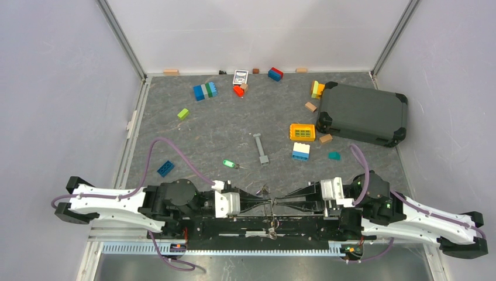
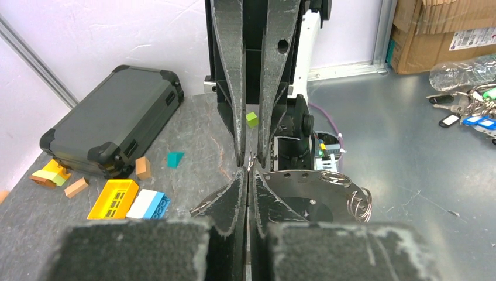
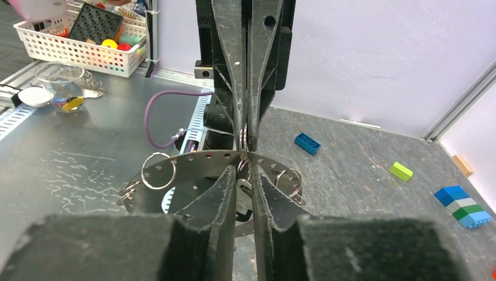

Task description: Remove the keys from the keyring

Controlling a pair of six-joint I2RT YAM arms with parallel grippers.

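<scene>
Meeting the right gripper [image 3: 244,175] tip to tip, the left gripper [image 2: 246,175] is clenched on the thin silver wire keyring [image 3: 243,136]; whether the right one grips cannot be told; a green-headed metal key [image 1: 228,163] lies well apart.

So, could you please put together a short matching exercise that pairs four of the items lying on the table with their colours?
Items
1. loose key
2. grid block
3. case
4. long bar

Colours
A. dark charcoal
B. green head
C. pale grey
D. yellow

Pairs: 1-B, 2-D, 3-A, 4-C.
</scene>
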